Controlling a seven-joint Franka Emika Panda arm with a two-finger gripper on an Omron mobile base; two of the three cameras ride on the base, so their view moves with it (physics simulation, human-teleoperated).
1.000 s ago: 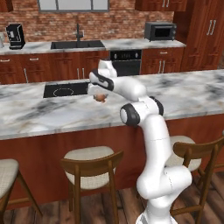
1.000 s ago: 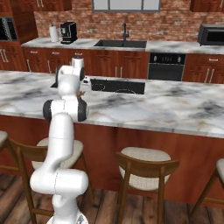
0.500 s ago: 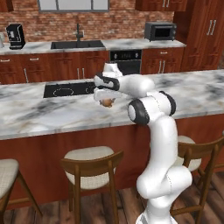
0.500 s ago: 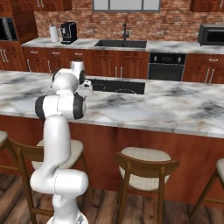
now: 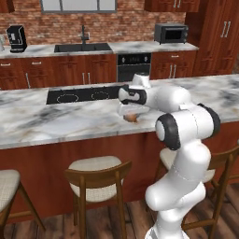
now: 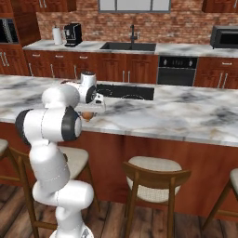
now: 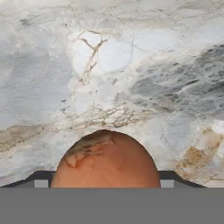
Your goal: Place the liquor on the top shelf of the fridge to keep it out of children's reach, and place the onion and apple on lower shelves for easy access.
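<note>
Brick-walled kitchen, reddish wood cupboards, grey-veined marble island counter (image 5: 56,123) before me. Black cooktop (image 5: 81,94) set in counter at 11 o'clock of my gripper (image 5: 131,115); stools (image 5: 98,179) below island edge; sink (image 6: 128,46), oven (image 6: 177,70), microwave (image 5: 171,33), coffee machine (image 5: 16,38) along back wall. Only onion between me and marble. My fingers sit at both sides of onion (image 7: 105,159), pinching it, held just over counter. Since a second ago my arm has swung rightward along island, elbow further out, onion carried along.
</note>
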